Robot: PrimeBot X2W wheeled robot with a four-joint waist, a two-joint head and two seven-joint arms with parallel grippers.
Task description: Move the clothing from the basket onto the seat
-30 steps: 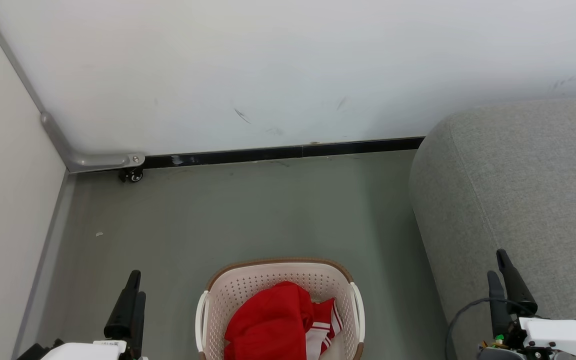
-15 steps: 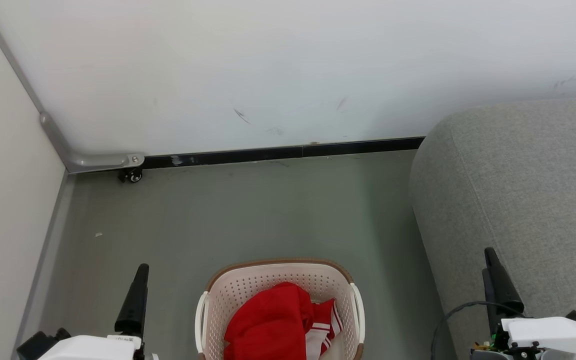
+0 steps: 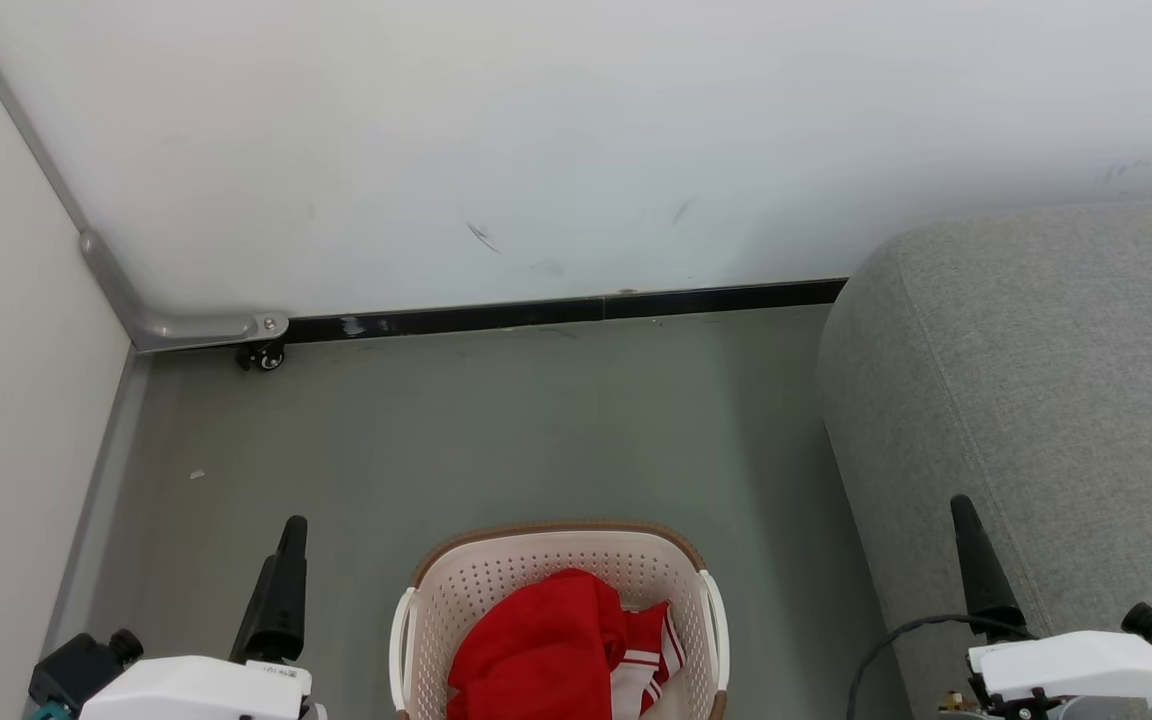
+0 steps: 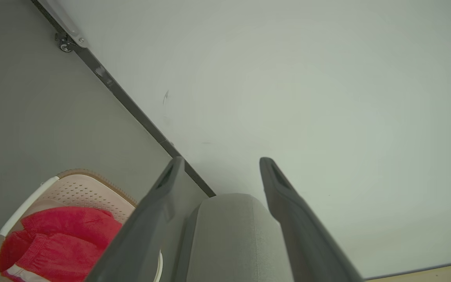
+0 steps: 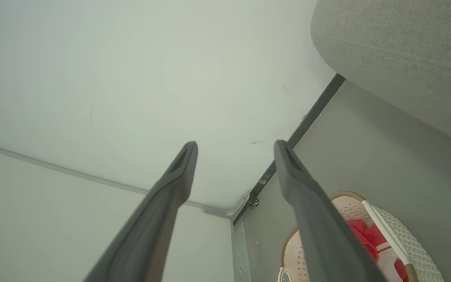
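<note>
Red clothing (image 3: 536, 660) (white-striped trim) lies crumpled in the perforated oval basket (image 3: 556, 565) near the rounded grey fabric seat (image 3: 1036, 380); left gripper (image 4: 219, 159) and right gripper (image 5: 234, 144) spread, empty.

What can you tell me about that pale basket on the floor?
The basket is an oval tub of cream-white plastic by its look, its walls dotted with small holes, with a brown rim and a white handle on each side. It stands upright on the grey floor, left of the grey seat and apart from it. Red clothing with white stripes lies inside. Its near end is cut off from view.
</note>
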